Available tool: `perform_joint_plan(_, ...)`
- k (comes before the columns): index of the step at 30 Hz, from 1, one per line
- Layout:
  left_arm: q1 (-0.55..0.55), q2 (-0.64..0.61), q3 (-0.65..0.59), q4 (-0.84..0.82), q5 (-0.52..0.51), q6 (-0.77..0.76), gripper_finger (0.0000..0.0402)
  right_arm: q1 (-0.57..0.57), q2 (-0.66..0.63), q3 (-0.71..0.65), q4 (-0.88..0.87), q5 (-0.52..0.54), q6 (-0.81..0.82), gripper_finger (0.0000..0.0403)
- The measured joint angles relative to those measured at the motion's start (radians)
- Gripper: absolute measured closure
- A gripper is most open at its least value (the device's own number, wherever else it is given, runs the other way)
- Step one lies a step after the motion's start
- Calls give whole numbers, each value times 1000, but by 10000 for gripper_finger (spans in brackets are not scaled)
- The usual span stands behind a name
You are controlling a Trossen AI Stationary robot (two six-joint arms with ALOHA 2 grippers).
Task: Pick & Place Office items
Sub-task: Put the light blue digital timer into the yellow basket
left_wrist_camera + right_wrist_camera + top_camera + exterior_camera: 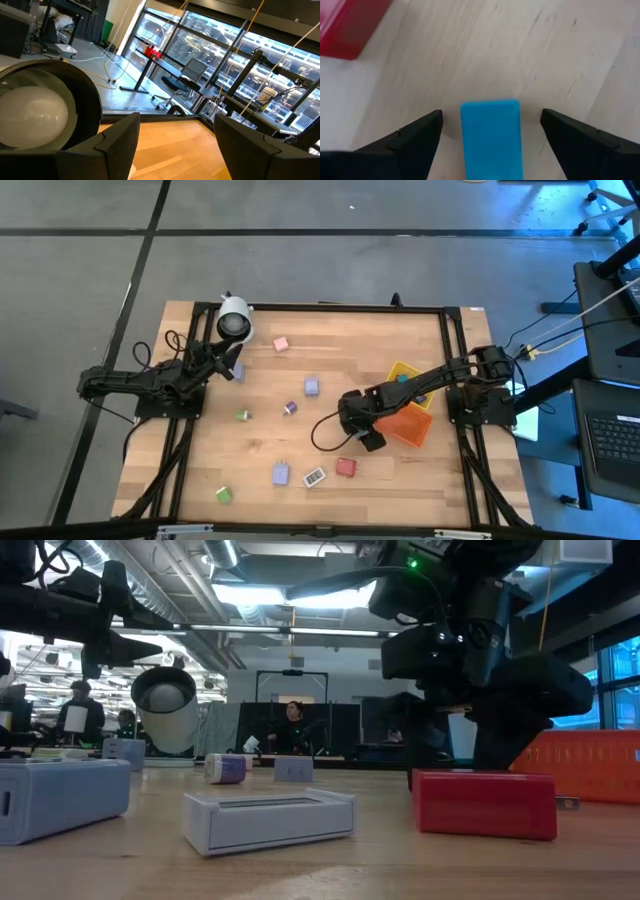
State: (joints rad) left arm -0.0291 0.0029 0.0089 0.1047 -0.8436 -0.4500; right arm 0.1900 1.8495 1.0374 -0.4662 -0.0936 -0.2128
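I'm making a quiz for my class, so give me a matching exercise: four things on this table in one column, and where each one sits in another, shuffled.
Things
1. blue block
2. red block
3. white cylinder
4. orange bin

Places
A. beside the yellow bin
B. far corner, by the left gripper
C. between the open fingers of the right gripper
D. near edge, beside a white piece

Pairs: 1-C, 2-D, 3-B, 4-A
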Motion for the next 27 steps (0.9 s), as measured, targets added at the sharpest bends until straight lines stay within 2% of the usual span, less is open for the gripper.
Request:
perform_joint_plan(6,0,0,0,0,0,0,150,1,0,0,1,33,26,107)
perform_joint_plan(16,0,0,0,0,0,0,150,1,0,-2,-5,45,24,243)
perform_joint_plan(24,0,0,0,0,0,0,150,-3,-28,-4,-19,70,101,248)
perform_joint_plan(27,0,0,0,0,0,0,150,-17,-65,41,-47,93,101,248)
